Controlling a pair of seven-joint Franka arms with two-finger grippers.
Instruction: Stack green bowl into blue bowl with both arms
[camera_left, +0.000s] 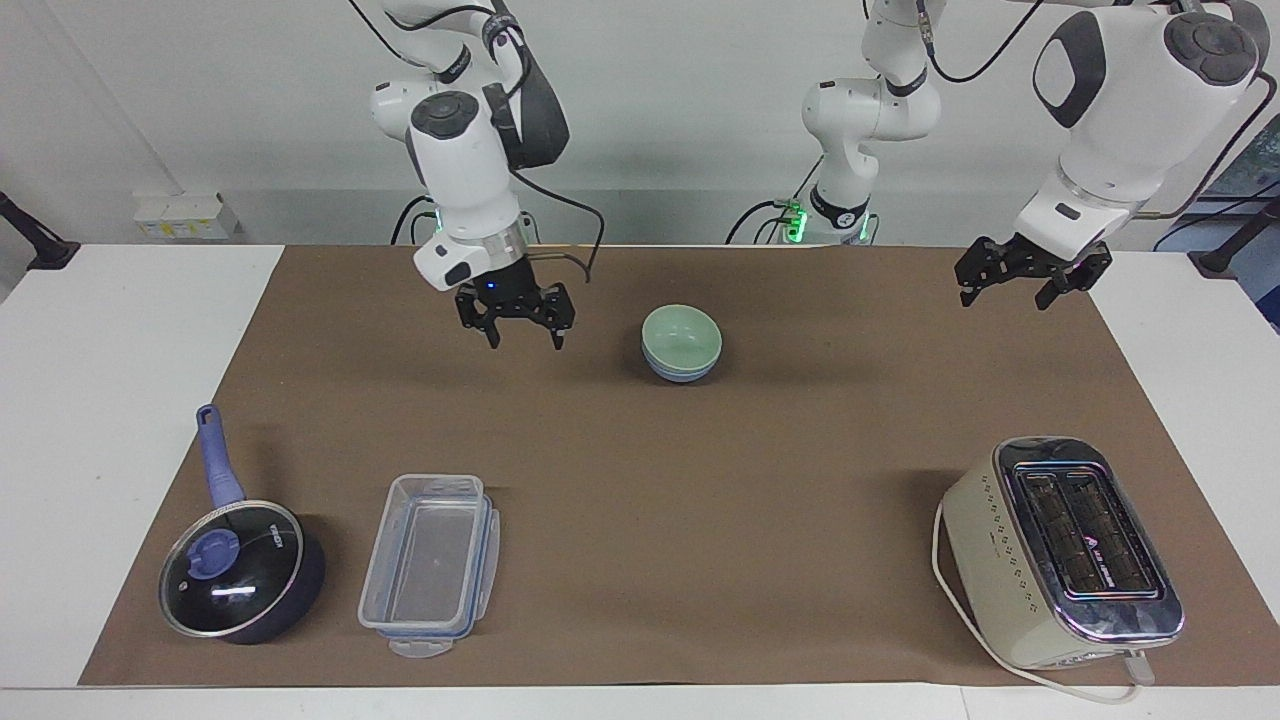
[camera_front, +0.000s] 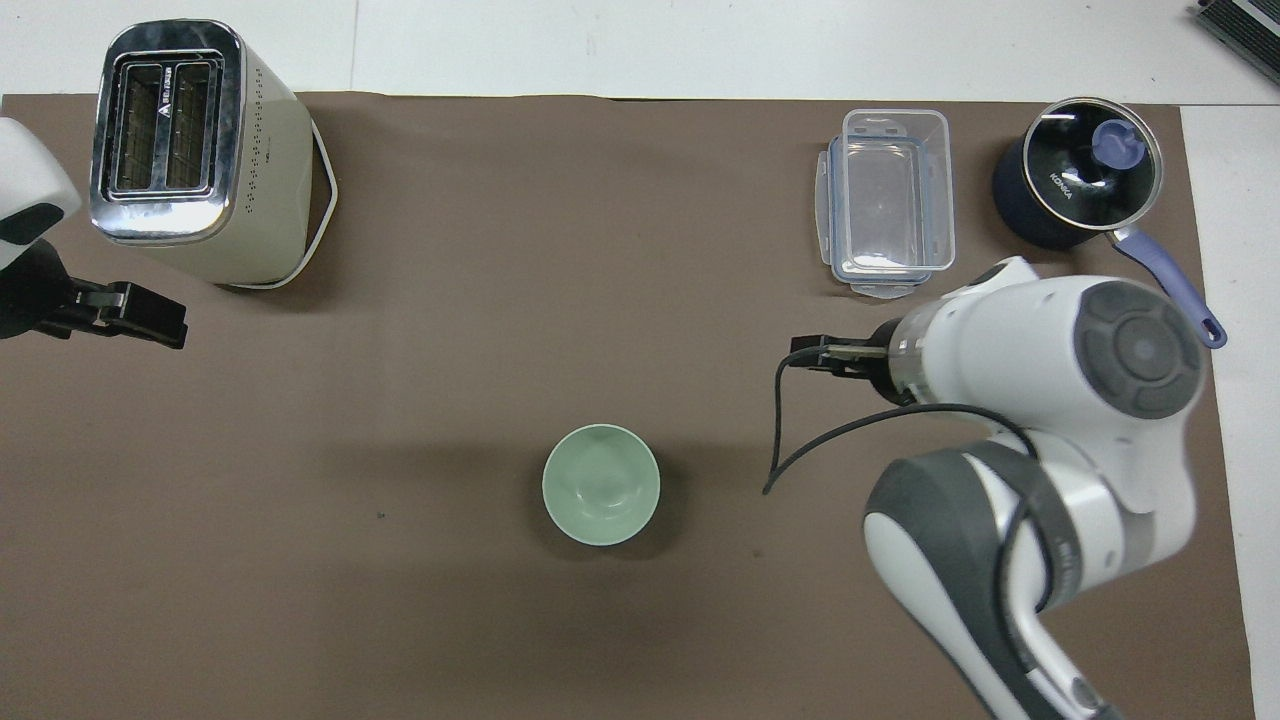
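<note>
The green bowl (camera_left: 681, 335) sits nested inside the blue bowl (camera_left: 680, 373) on the brown mat, near the robots at mid-table. In the overhead view the green bowl (camera_front: 600, 484) hides the blue one. My right gripper (camera_left: 525, 340) is open and empty, raised over the mat beside the bowls toward the right arm's end; it also shows in the overhead view (camera_front: 812, 355). My left gripper (camera_left: 1003, 297) is open and empty, and it waits in the air over the mat's edge at the left arm's end (camera_front: 150, 322).
A cream toaster (camera_left: 1060, 552) stands farther from the robots at the left arm's end. A clear plastic container (camera_left: 430, 565) and a dark lidded pan with a blue handle (camera_left: 240, 570) stand farther out at the right arm's end.
</note>
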